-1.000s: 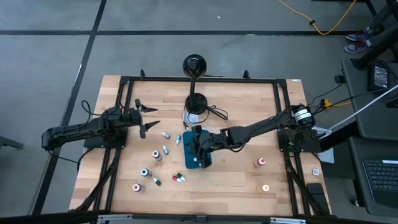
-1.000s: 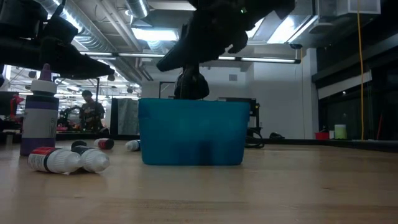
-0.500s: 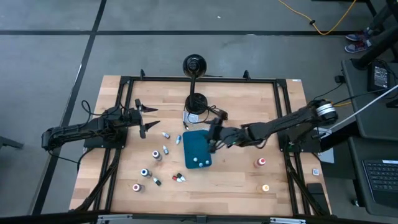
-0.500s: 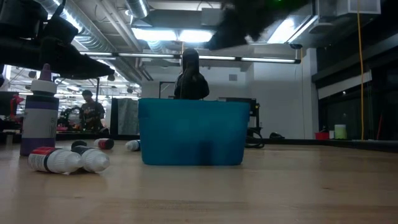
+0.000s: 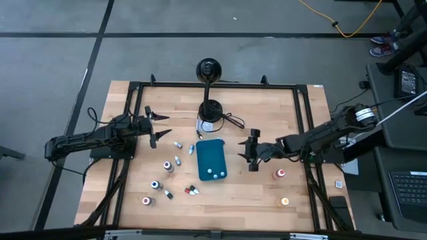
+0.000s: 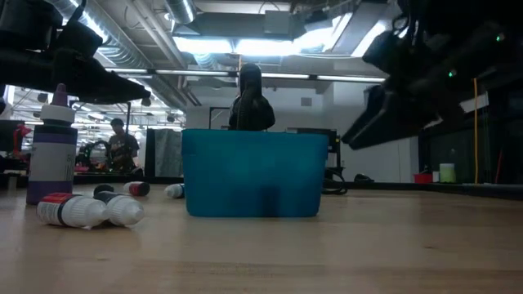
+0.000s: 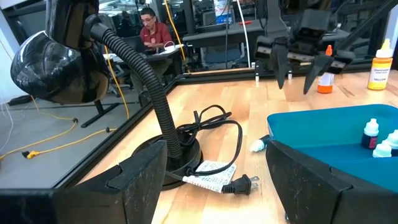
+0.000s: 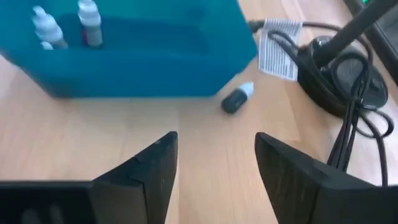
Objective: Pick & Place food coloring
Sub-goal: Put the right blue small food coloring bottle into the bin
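**Three bottles in the tray, the rest scattered around the table**

Going by the overhead shot, the teal tray [image 5: 211, 159] sits about mid-table and I can count three little white-capped food coloring bottles [image 5: 213, 173] standing in its near end. The right wrist camera only gets two of them [image 8: 87, 23] over the tray wall, the others may be hidden.

Out on the wood, left of the tray, I count about eight loose bottles: two small ones [image 5: 178, 144] just beside the tray's far-left corner, two more [image 5: 168, 164] a bit nearer, one blue-ringed one [image 5: 155, 185], one red-capped one [image 5: 146, 200], a dark one [image 5: 167, 194], and a red-and-white one [image 5: 192, 191] lying right off the tray's near-left corner. Over on the right side there are two standing apart from everything: a red-capped one [image 5: 280, 174] and a white-capped yellow one [image 5: 285, 201].

Right gripper [image 5: 251, 151] hangs just right of the tray, above the table, fingers spread and nothing between them. Left gripper [image 5: 157, 127] sits parked well off to the left, also spread wide, empty.

One desk lamp [image 5: 209, 110] at the back with its cord [image 7: 214, 121] and plug trailing on the table. Two people [image 7: 149, 25] visible in the room behind.
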`<state>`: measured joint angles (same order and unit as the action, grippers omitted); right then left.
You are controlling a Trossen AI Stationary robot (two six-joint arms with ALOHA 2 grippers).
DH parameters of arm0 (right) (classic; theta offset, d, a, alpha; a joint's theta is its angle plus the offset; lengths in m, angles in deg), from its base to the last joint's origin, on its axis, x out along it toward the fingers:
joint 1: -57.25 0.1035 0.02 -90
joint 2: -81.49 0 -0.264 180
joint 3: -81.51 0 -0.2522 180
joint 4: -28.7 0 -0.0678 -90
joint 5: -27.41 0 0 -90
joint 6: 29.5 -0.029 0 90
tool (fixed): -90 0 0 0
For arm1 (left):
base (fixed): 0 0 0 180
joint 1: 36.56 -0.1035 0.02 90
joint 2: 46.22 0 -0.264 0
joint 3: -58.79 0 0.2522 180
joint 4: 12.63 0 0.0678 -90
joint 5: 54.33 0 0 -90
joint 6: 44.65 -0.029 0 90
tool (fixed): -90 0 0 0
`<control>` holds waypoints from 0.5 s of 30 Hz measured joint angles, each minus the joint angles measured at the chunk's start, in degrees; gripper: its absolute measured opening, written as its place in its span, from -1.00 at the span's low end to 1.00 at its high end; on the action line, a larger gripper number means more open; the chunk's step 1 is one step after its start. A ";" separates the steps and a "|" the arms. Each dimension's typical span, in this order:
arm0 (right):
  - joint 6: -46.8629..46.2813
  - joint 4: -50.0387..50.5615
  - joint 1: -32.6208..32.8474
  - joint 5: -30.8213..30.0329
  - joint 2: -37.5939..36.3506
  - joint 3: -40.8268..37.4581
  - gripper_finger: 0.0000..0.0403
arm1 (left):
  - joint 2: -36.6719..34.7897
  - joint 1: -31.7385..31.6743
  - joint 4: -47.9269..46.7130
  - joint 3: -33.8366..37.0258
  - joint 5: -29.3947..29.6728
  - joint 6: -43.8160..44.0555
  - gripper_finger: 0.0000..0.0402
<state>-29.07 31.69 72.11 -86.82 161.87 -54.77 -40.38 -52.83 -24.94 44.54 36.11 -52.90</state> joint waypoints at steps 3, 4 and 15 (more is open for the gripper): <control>-1.75 -2.48 -1.23 -0.08 1.93 -0.02 0.07 | 0.00 0.01 0.02 0.01 0.01 0.00 0.34; -3.20 -3.85 -1.71 -0.08 2.74 -0.02 0.07 | 0.00 0.02 -0.02 0.02 0.01 0.00 0.34; -7.60 -16.09 -5.67 2.45 15.53 1.39 0.07 | 0.00 0.02 0.02 0.02 0.00 0.00 0.34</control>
<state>-36.67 15.60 66.44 -84.38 177.40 -53.38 -40.38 -52.81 -24.92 44.56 36.11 -52.90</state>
